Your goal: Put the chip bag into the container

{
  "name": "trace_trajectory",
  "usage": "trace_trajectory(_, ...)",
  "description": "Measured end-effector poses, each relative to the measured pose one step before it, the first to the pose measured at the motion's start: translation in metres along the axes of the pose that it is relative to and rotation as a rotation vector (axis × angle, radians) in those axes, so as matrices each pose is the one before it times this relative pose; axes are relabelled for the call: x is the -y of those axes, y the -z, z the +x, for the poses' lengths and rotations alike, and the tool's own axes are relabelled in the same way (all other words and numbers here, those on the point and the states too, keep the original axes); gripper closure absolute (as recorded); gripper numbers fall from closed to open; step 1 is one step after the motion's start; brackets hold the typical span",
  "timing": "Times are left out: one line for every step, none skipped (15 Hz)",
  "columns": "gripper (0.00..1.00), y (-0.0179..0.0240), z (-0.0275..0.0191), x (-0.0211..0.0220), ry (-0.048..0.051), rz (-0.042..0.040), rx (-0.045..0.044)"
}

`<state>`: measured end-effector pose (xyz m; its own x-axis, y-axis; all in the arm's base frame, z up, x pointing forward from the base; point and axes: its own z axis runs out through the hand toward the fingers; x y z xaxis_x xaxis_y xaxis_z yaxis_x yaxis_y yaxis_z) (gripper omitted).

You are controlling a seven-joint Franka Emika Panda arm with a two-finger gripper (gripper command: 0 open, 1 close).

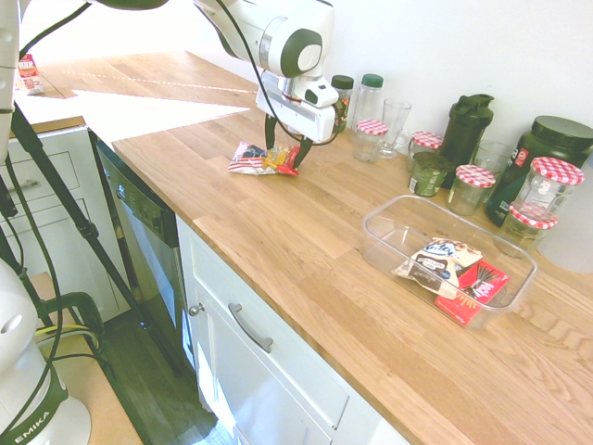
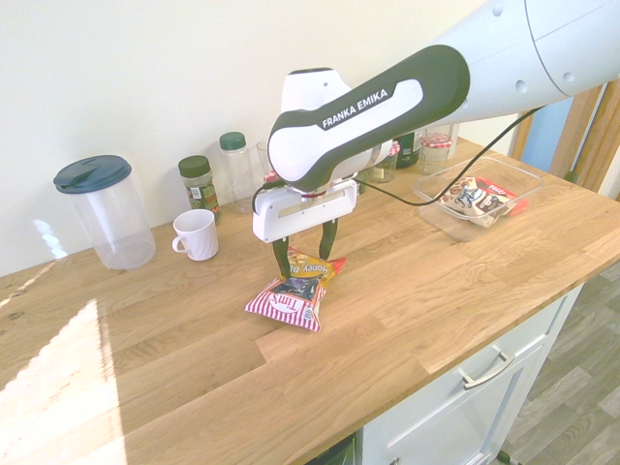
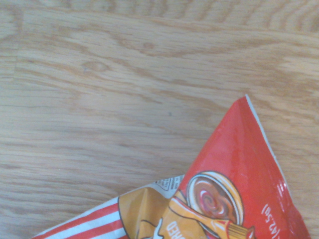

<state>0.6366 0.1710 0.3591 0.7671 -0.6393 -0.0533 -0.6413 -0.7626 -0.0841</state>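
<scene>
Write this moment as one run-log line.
white two-finger gripper: open, astride bag | red-white striped chip bag: on wooden counter | clear plastic container: bag not inside
</scene>
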Motion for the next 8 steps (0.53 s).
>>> trace_trajectory(1.00, -0.00003, 0.00005, -0.00004, -0.00120, -0.00122, -0.00151)
trace_trajectory(1.00, -0.00058, -0.00049, 0.00032, 0.00050, -0.00167, -0.00068)
trace_trajectory(1.00, -0.00130, -0.00088, 0.00053, 0.00202, -0.00297, -0.00043)
trace_trajectory(1.00, -0.00129, -0.00098, 0.00060, 0.00123, -0.00234, 0.00029)
trace_trajectory(1.00, -0.00089, -0.00223, 0.00153, 0.00154, -0.00209, -0.00052)
trace_trajectory(1.00, -0.00050, -0.00256, 0.00175, 0.00211, -0.00307, -0.00284)
trace_trajectory(1.00, -0.00037, -0.00321, 0.00219, 0.00241, -0.00400, -0.00445)
trace_trajectory(1.00, -0.00033, -0.00358, 0.00243, 0.00081, -0.00261, -0.00283)
